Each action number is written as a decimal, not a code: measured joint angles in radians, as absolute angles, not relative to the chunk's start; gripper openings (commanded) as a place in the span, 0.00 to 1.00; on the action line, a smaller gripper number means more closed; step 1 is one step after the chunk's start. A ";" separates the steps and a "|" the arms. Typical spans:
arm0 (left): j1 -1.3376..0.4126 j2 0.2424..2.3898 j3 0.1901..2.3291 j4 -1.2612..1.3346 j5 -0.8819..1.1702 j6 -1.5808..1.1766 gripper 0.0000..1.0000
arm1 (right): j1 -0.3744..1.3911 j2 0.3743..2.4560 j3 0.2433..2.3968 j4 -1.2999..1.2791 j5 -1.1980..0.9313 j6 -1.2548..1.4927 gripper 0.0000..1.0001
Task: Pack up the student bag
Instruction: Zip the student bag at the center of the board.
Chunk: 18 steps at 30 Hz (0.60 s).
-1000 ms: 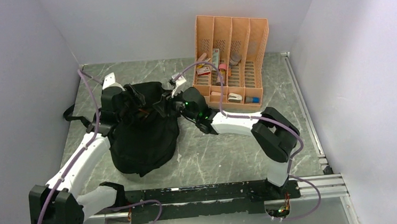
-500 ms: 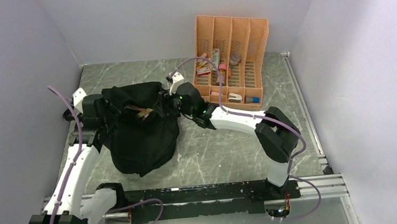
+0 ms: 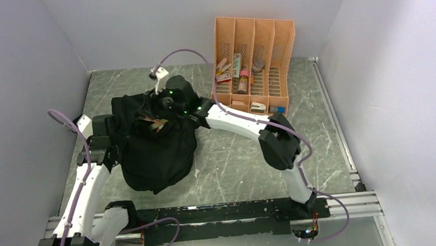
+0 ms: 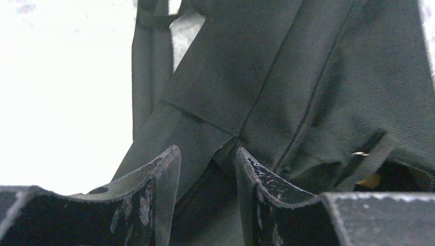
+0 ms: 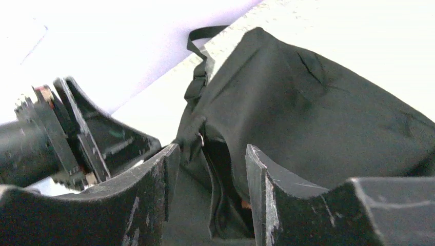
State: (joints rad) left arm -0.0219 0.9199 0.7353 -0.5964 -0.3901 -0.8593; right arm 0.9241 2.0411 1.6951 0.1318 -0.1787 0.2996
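The black student bag (image 3: 158, 151) lies on the table left of centre, its mouth toward the back, with something brown (image 3: 157, 125) showing inside. My left gripper (image 3: 113, 137) is at the bag's left side. In the left wrist view (image 4: 205, 151) its jaws stand apart, with black bag fabric (image 4: 287, 77) and a strap just beyond the tips. My right gripper (image 3: 165, 103) is at the bag's far rim. In the right wrist view (image 5: 211, 149) its jaws stand apart, astride a fold of the bag's rim (image 5: 215, 169). My left gripper also shows there (image 5: 87, 138).
An orange slotted desk organizer (image 3: 254, 35) stands at the back right, holding several small items. Grey walls close in the left, back and right sides. A black strap (image 3: 76, 123) trails from the bag toward the left wall.
My right gripper has swung left from the bag's right side to its far rim. My left gripper has pulled back from the bag's top to its left side.
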 measured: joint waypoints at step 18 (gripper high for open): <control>-0.021 0.868 0.654 -0.639 -0.391 -0.912 0.54 | 0.968 2.233 1.879 0.043 -0.017 0.245 0.44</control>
